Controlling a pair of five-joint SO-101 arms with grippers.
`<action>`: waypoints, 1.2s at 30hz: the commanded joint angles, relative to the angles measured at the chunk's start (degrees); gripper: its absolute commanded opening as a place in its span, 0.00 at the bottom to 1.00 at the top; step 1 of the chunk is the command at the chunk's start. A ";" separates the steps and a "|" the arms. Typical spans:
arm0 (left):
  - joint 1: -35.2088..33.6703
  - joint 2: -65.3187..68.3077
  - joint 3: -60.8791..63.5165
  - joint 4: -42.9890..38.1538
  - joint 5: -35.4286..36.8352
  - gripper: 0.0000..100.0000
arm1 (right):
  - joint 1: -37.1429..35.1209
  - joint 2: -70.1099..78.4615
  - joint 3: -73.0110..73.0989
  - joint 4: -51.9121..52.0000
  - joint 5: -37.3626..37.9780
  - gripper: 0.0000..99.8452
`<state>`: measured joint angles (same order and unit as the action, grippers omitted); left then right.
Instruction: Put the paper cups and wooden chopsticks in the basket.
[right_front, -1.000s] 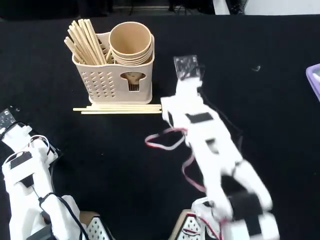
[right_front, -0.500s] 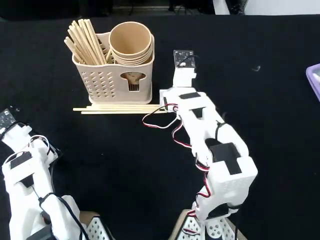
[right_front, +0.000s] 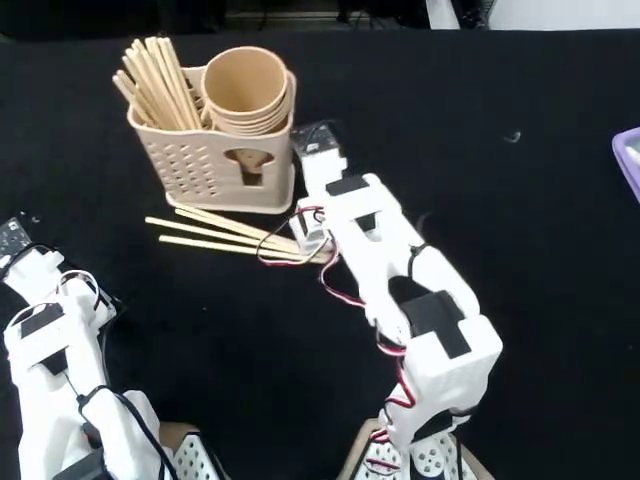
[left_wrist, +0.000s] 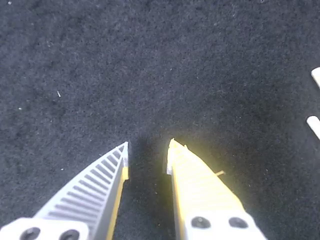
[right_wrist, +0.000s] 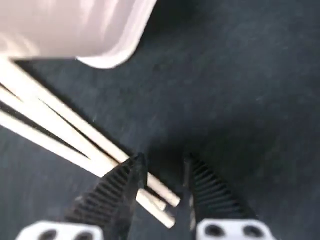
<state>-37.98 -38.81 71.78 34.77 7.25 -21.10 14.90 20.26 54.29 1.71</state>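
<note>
Wooden chopsticks (right_front: 220, 232) lie beside the basket (right_front: 210, 170), right gripper (right_wrist: 164, 160) low over their ends, jaws narrowly apart.

— Where are the paper cups (right_front: 246, 90)?
— Stacked upright in the perforated beige basket (right_front: 215, 175), beside a leaning bundle of wooden chopsticks (right_front: 155, 80).
— Any outside it?
— Several loose chopsticks (right_front: 215, 235) lie fanned flat on the black table (right_front: 520, 250), just beside the basket.

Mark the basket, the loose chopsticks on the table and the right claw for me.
basket (right_front: 190, 165): high view, on its perforated front wall.
loose chopsticks (right_front: 205, 231): high view, mid-length of a stick lying on the table.
right claw (right_wrist: 164, 161): right wrist view, midway between its fingertips.
</note>
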 joint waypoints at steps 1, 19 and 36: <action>0.22 -1.32 -0.22 -0.35 0.00 0.13 | -3.34 -5.58 -0.13 4.92 1.76 0.12; 0.31 -1.32 -0.22 -0.35 0.00 0.13 | 5.27 -37.05 26.24 -9.58 -6.59 0.12; 0.66 -1.32 -0.22 -0.35 0.00 0.13 | -13.45 -53.85 41.45 -5.54 36.40 0.12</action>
<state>-37.98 -38.81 71.78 34.77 7.25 -32.18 -37.32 64.84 47.60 34.24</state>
